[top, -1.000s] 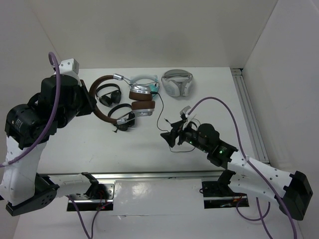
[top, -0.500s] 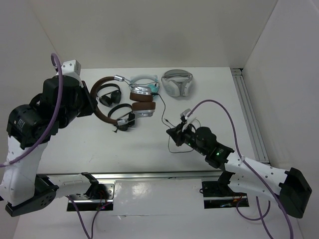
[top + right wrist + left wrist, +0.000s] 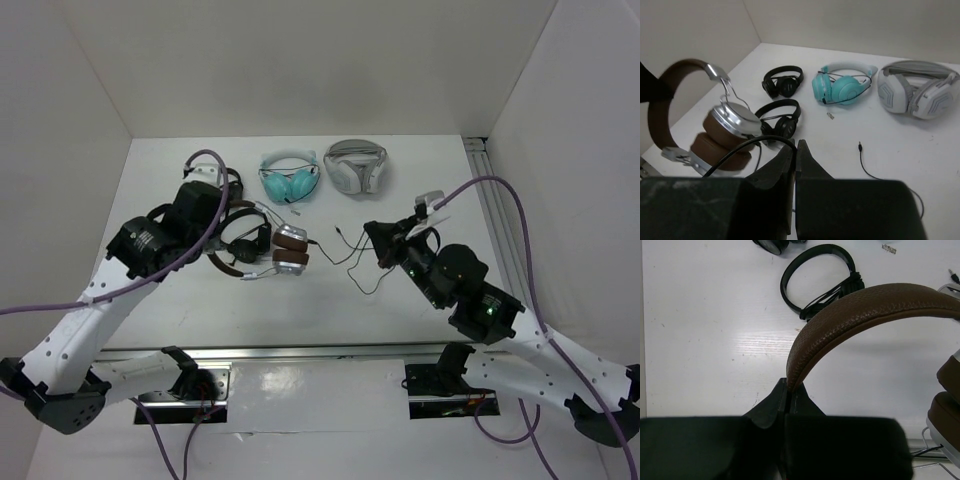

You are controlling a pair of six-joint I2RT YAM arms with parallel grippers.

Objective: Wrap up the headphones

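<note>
The headphones (image 3: pixel 285 250), with a dark brown headband (image 3: pixel 865 307), silver earcups (image 3: pixel 732 120) and brown pads, hang tilted above the table. My left gripper (image 3: pixel 789 386) is shut on the headband's middle; from above it (image 3: pixel 218 252) sits just left of the earcups. The thin black cable (image 3: pixel 335 258) runs right from the earcups to my right gripper (image 3: pixel 376 240). That gripper (image 3: pixel 796 146) is shut on the cable (image 3: pixel 747 145), which arcs over its left finger. The cable's plug (image 3: pixel 860 145) lies free on the table.
Teal headphones (image 3: pixel 288 180) and white-grey headphones (image 3: pixel 356 166) lie at the back. Two small black headphones lie beside the held pair: one (image 3: pixel 784 81) further back, one (image 3: pixel 783 117) just behind the earcups. A metal rail (image 3: pixel 500 230) runs along the right edge.
The right gripper has shut on the cable and drawn it to the right. The left arm has swung the headphones forward and right, uncovering the teal pair.
</note>
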